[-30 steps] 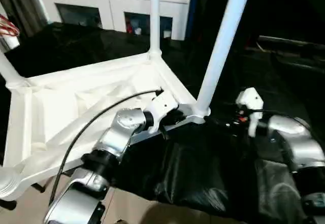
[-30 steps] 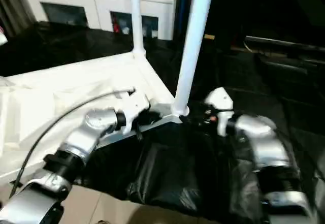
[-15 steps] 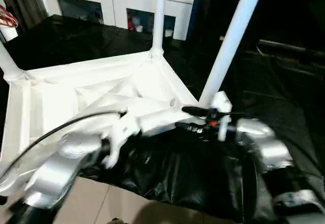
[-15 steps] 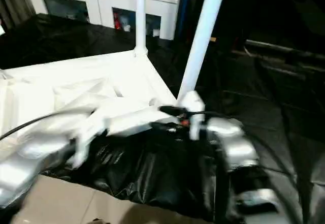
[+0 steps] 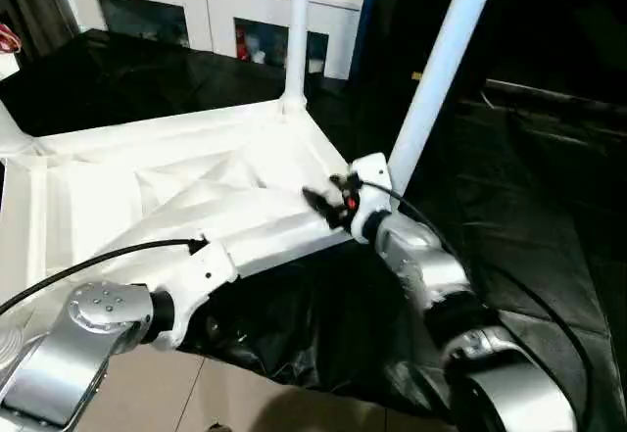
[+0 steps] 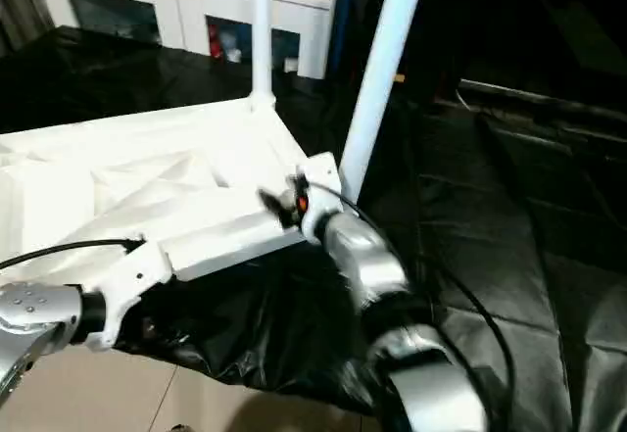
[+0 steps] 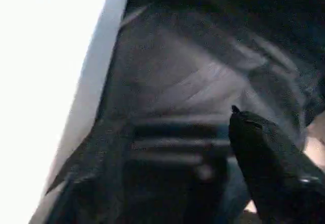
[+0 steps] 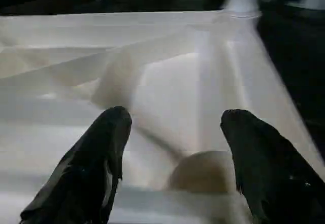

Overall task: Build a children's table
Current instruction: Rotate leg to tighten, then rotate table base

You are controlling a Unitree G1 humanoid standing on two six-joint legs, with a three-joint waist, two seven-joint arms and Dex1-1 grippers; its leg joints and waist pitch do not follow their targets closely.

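Observation:
The children's table lies upside down: a white ribbed tabletop [image 5: 147,197] on black cloth, with one white leg [image 5: 439,70] upright in the near right corner, another leg [image 5: 297,21] at the far corner and a third leg [image 5: 12,130] at the left edge. My right gripper [image 5: 319,207] hangs open just over the tabletop's near edge, beside the near right leg; its fingers [image 8: 96,158] straddle a round socket [image 8: 200,170] and hold nothing. My left wrist [image 5: 201,273] sits low at the tabletop's front edge. My left gripper [image 7: 167,153] shows one black finger [image 7: 269,168] set far to one side, over the cloth.
A white glass-doored cabinet [image 5: 225,6] stands at the back. Black cloth [image 5: 323,324] drapes over the front edge and covers the right side. Pale floor [image 5: 206,393] shows at the lower left. A black cable [image 5: 88,261] runs along my left arm.
My right arm swung left from beyond the near right leg to over the tabletop's edge. My left arm drew back from that corner toward the lower left. The camera shifted too.

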